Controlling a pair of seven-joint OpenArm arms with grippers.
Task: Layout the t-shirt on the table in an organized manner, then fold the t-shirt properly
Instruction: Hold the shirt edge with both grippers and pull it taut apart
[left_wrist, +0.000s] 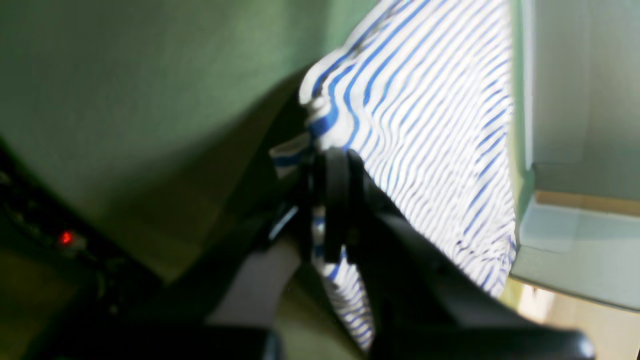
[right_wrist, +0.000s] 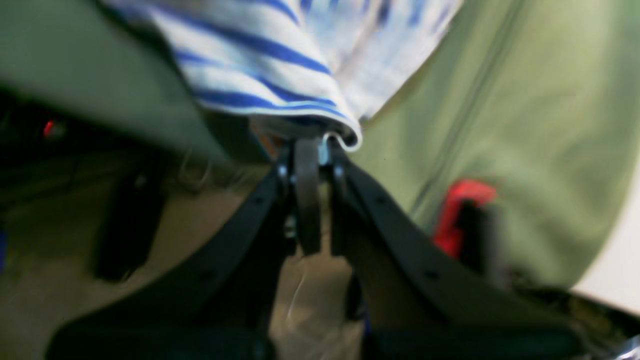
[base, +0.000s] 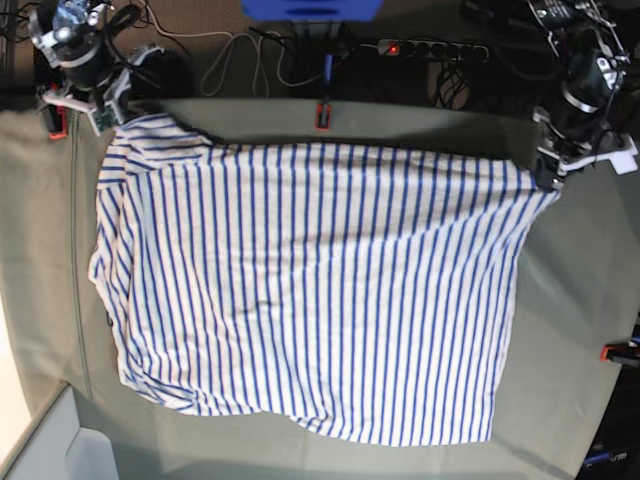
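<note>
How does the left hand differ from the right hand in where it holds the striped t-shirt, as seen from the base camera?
The left hand pinches the white, blue-striped fabric t-shirt at its far corner on the picture's right; the right hand pinches the far corner on the picture's left. The right hand sits nearer the far edge of the pale grey-green cloth-covered table than the left hand. Both are shut on the fabric.

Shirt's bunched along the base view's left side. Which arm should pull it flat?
Right. The right gripper is shut on the t-shirt corner beside those folds; the left gripper pins the opposite, smoother corner.
</note>
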